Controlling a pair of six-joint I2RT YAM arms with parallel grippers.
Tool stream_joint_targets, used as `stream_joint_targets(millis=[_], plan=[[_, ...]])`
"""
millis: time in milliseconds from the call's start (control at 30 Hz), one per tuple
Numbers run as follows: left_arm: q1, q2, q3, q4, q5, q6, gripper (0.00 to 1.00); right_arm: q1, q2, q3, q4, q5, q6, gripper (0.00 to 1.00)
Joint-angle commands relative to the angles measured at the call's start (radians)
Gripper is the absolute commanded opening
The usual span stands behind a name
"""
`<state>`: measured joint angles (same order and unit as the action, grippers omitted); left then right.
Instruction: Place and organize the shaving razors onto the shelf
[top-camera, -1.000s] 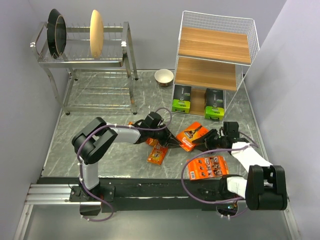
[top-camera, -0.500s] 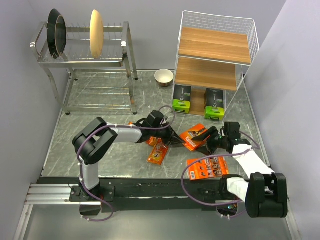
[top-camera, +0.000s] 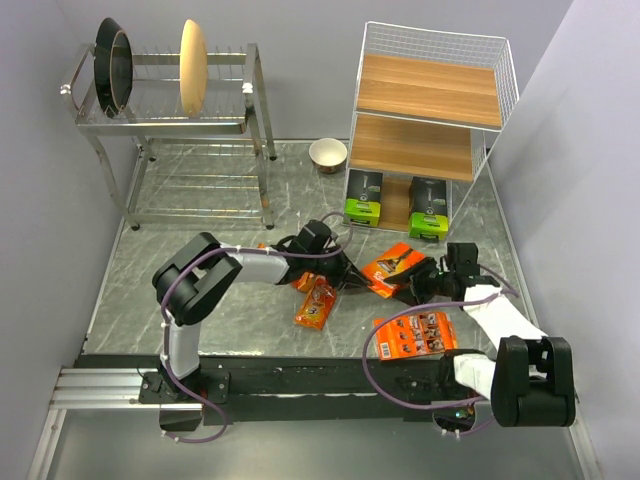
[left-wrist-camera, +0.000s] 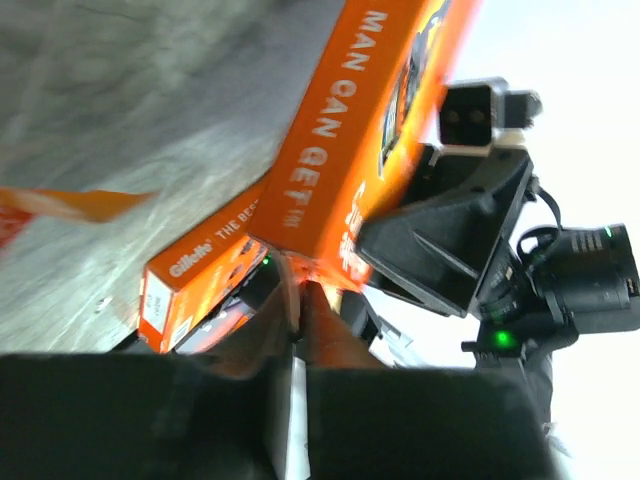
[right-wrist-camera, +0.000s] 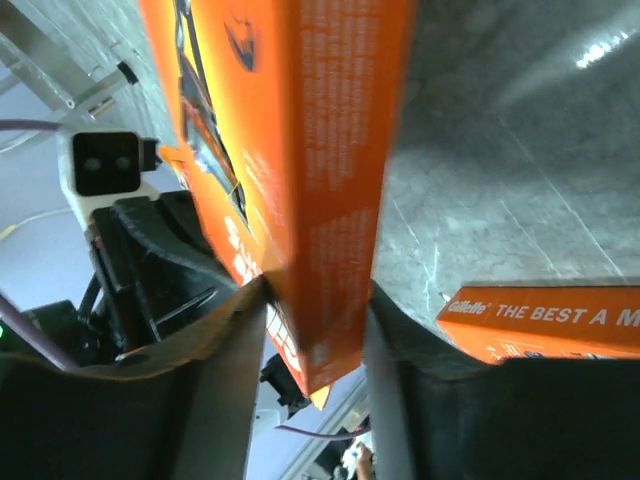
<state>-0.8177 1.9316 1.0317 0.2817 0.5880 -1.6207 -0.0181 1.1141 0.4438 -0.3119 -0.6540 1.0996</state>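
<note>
Currently: marble table (top-camera: 150, 280) carries everything.

- Shelf (top-camera: 430, 110): stands beyond both grippers, toward the far right corner. Two grey boxes (top-camera: 363, 197) with green ends sit side by side on its lowest board, straight ahead of the right gripper (top-camera: 412, 280) and well apart from it.
- Dish rack (top-camera: 180, 120): far left, well beyond the left gripper (top-camera: 350, 283).
- Orange box: lies flat on the table just on the near side of the right gripper, beside that arm.
- Orange pack (top-camera: 390, 268): lifted and tilted, between the two grippers, which face each other across it.
  - Right gripper: the right wrist view shows the pack's edge standing between the fingers (right-wrist-camera: 225, 350), one finger against each face. Closing on it.
  - Left gripper: the left wrist view shows the fingertips (left-wrist-camera: 318, 315) together, with the pack's lower corner right at the tips. Cannot tell if a flap is pinched.
- Narrow blister pack (top-camera: 317, 304): lies on the table just beside and below the left gripper, not touching it.
</note>
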Motion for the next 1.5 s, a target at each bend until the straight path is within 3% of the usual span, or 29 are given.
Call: stream_joint_targets(millis=[0, 100, 133, 233, 367, 500, 600, 667, 900, 1100, 1333, 1467], plan=[[-0.008, -0.029, 0.041, -0.032, 0.012, 0.028, 0.21, 0.014, -0.049, 0.081, 0.051, -0.047, -0.053, 0.35], [0.023, -0.051, 0.034, -0.044, 0.015, 0.09, 0.37, 0.014, -0.065, 0.088, 0.03, -0.049, -0.099, 0.27], [0.041, -0.057, 0.036, -0.05, 0.018, 0.143, 0.49, 0.01, -0.066, 0.095, -0.004, -0.045, -0.115, 0.27], [0.101, -0.109, 0.018, -0.067, 0.062, 0.308, 0.57, -0.008, -0.069, 0.169, -0.093, -0.067, -0.223, 0.24], [0.166, -0.169, -0.028, -0.128, 0.243, 0.556, 0.63, -0.014, -0.062, 0.321, -0.151, -0.133, -0.378, 0.19], [0.212, -0.236, -0.064, -0.196, 0.445, 0.746, 0.65, -0.016, -0.037, 0.418, -0.321, -0.246, -0.602, 0.18], [0.218, -0.276, -0.025, -0.315, 0.454, 0.96, 0.69, -0.016, -0.054, 0.469, -0.442, -0.323, -0.749, 0.18], [0.216, -0.295, -0.018, -0.32, 0.452, 0.996, 0.69, -0.016, -0.071, 0.493, -0.478, -0.34, -0.774, 0.18], [0.192, -0.316, 0.079, -0.504, 0.354, 1.297, 0.69, -0.017, -0.109, 0.564, -0.317, -0.381, -0.652, 0.18], [0.19, -0.381, 0.057, -0.579, 0.291, 1.429, 0.71, -0.049, -0.077, 0.631, -0.208, -0.385, -0.512, 0.19], [0.183, -0.402, 0.09, -0.57, 0.299, 1.447, 0.67, -0.183, 0.073, 0.705, -0.13, -0.43, -0.445, 0.2], [0.12, -0.392, 0.129, -0.566, 0.256, 1.476, 0.63, -0.23, 0.159, 0.751, -0.061, -0.447, -0.379, 0.2]])
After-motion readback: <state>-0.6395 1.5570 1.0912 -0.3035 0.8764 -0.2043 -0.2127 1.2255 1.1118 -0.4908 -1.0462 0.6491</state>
